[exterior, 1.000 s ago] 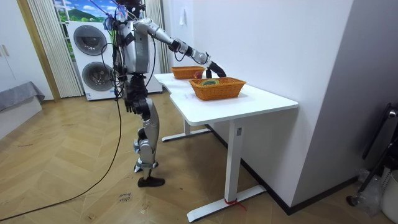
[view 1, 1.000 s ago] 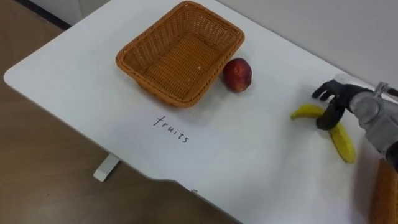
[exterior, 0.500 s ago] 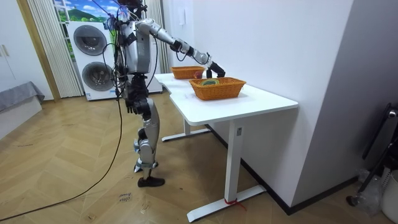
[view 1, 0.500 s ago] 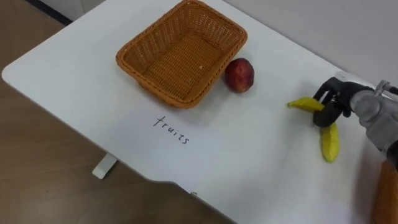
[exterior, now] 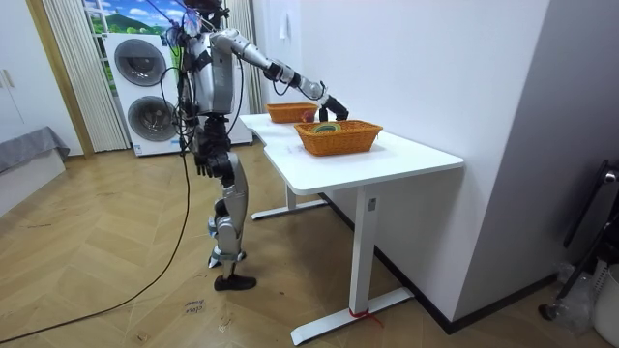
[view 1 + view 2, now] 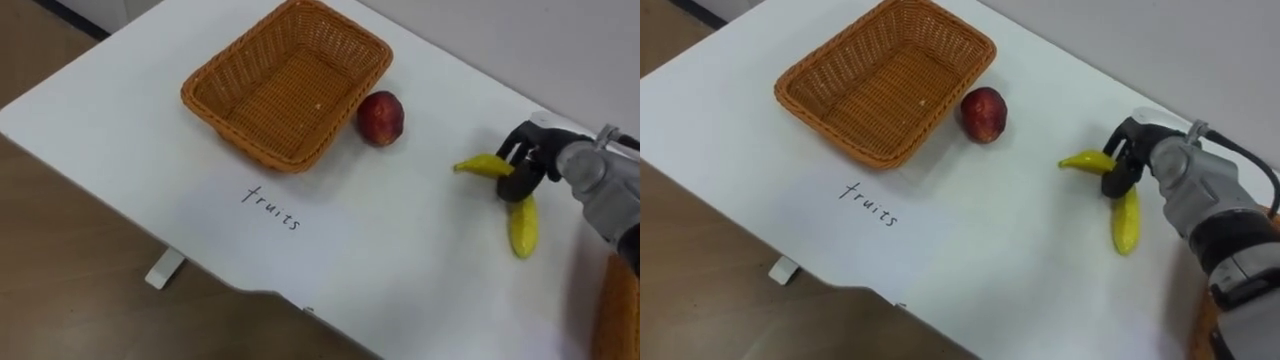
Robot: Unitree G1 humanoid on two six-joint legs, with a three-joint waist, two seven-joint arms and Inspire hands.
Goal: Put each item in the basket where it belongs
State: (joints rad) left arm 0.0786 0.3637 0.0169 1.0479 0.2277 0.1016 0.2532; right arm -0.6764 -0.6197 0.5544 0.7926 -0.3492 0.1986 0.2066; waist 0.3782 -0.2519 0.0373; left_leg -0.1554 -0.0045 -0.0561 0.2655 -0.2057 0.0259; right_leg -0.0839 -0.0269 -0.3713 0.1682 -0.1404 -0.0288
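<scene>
Where the robot's right hand (image 6: 527,163) reaches in from the right edge of the eye views, its dark fingers are curled round the bend of a yellow curved banana (image 6: 521,226), so the hand is closed on the fruit. One end of the banana sticks out to the left of the fingers and the longer end points down the frame below them. Whether the banana touches the tabletop or is lifted just off it cannot be told.

Left of the banana and well apart from it, a round red fruit (image 6: 380,118) sits on the white table (image 6: 110,110), just beside the right-hand corner of a rectangular woven wicker basket (image 6: 235,135) in the upper middle of the frame. That basket holds nothing. Below it, the handwritten word "fruits" (image 6: 270,208) is marked on the tabletop. At the lower right edge of the left eye view, a strip of a second orange wicker basket (image 6: 620,310) shows beneath the robot's forearm.

From the room view, the robot stands upright on the wooden floor at the table's end toward the room view's left, its right arm stretched out over the tabletop toward the two baskets. Its left hand (image 5: 200,159) hangs low beside its hip. Two stacked washing machines (image 5: 145,92) stand behind the robot.
</scene>
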